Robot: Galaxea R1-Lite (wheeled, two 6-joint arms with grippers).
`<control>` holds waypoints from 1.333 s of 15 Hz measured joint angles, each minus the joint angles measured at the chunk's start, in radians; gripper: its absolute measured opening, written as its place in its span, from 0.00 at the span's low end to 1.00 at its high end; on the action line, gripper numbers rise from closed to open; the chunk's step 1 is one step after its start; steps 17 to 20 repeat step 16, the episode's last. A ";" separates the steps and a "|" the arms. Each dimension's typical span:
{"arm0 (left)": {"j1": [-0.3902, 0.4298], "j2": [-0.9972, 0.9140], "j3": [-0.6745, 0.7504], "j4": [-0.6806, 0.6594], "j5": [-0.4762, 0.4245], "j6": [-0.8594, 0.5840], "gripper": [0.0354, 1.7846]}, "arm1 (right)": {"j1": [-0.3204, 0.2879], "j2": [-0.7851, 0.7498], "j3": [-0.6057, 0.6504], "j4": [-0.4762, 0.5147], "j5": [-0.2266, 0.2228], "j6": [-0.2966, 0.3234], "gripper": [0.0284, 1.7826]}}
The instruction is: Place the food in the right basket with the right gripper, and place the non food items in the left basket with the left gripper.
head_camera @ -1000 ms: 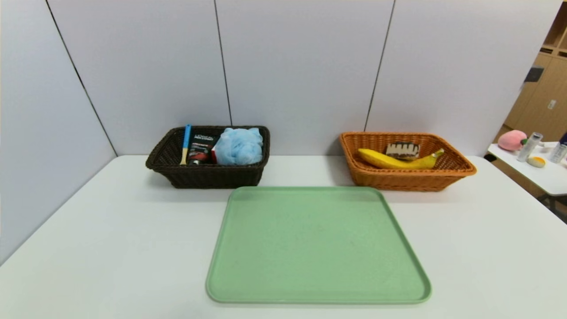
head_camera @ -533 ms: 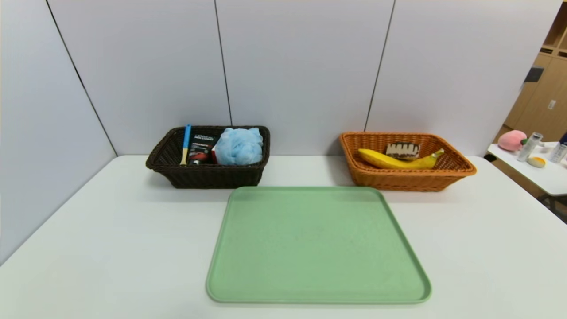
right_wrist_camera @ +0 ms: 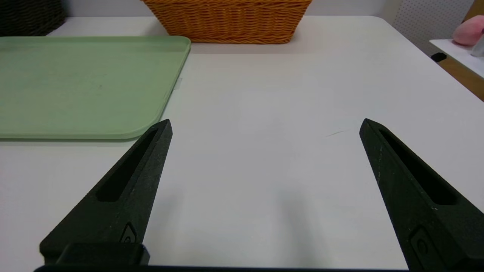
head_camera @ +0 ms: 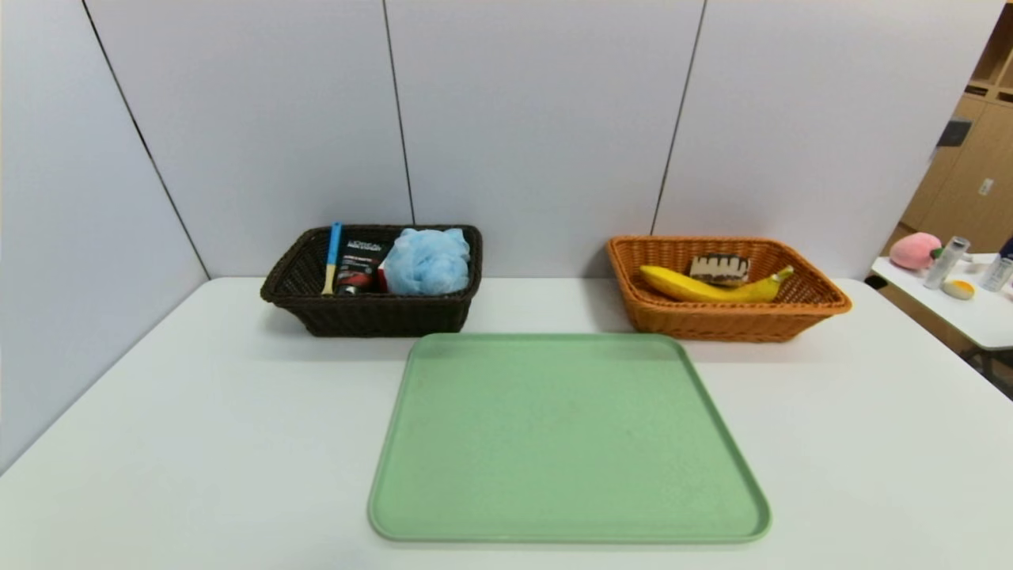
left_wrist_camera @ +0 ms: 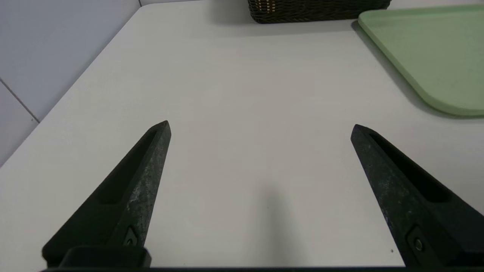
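The dark brown left basket [head_camera: 305, 273] holds the spoon with the blue handle [head_camera: 331, 255], the black tube [head_camera: 357, 266], the light-blue pouf [head_camera: 428, 260] and a sliver of the red puzzle cube [head_camera: 381, 276]. The orange-tan right basket [head_camera: 815, 293] holds the banana [head_camera: 696, 287] and the cake slice [head_camera: 719, 268]. Neither arm shows in the head view. My left gripper [left_wrist_camera: 260, 126] is open and empty over bare table near the front left. My right gripper [right_wrist_camera: 265, 124] is open and empty over bare table near the front right.
A green tray [head_camera: 566, 435] lies in the middle of the white table, with nothing on it; it also shows in the left wrist view [left_wrist_camera: 427, 49] and the right wrist view [right_wrist_camera: 83, 83]. A side table with a pink toy [head_camera: 914, 250] and bottles stands at far right.
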 joint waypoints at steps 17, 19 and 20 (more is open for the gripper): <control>0.000 0.001 0.001 -0.002 0.000 -0.006 0.94 | -0.001 0.000 0.007 -0.020 0.000 0.004 0.96; 0.000 0.001 0.001 -0.002 0.000 -0.006 0.94 | -0.001 0.000 0.007 -0.020 0.000 0.004 0.96; 0.000 0.001 0.001 -0.002 0.000 -0.006 0.94 | -0.001 0.000 0.007 -0.020 0.000 0.004 0.96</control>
